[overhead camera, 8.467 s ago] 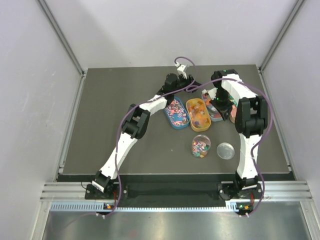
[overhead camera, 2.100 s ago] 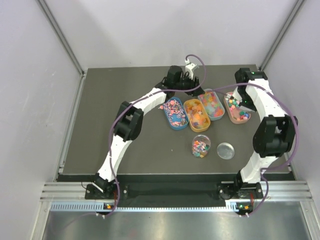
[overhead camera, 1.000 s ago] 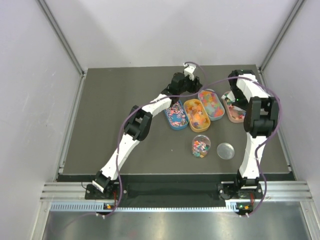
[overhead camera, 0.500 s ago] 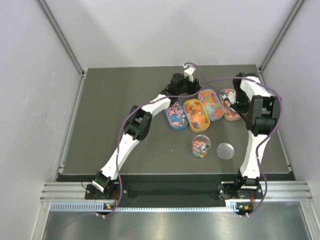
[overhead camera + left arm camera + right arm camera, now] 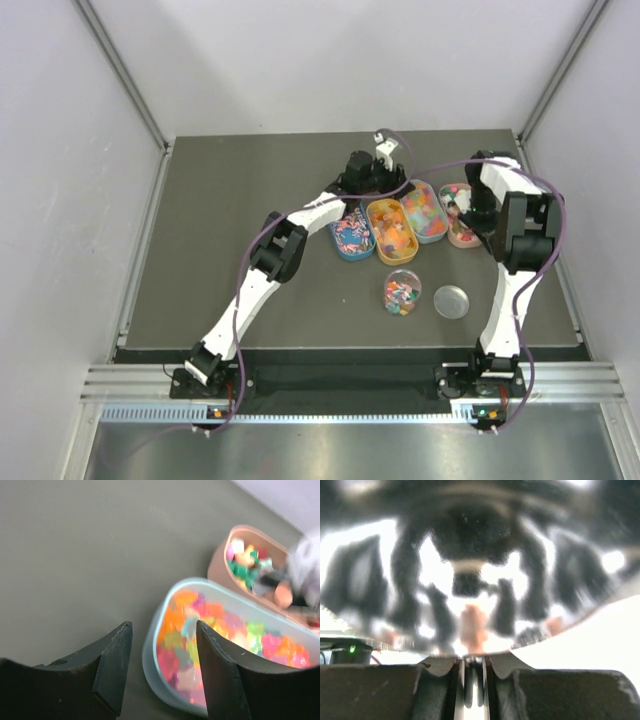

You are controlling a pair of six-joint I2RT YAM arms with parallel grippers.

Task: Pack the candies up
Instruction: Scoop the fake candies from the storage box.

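Left gripper [image 5: 163, 630] parted near rainbow gummies [image 5: 225, 635], right gripper [image 5: 472, 662] clamping scoop [image 5: 470, 580] (mirror-bright)

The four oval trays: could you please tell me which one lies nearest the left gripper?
The pale blue tray of rainbow gummies, third from the left: its end shows between the left gripper's open fingers.

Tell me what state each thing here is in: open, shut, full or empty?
Clear jar: upright, open, partly filled with candies.
Lid: off, lying flat beside the jar.
Light-blue tray: full of rainbow gummies.
Pink tray: holds mixed candies.
Left gripper: open, empty.
Right gripper: shut on the metal scoop.
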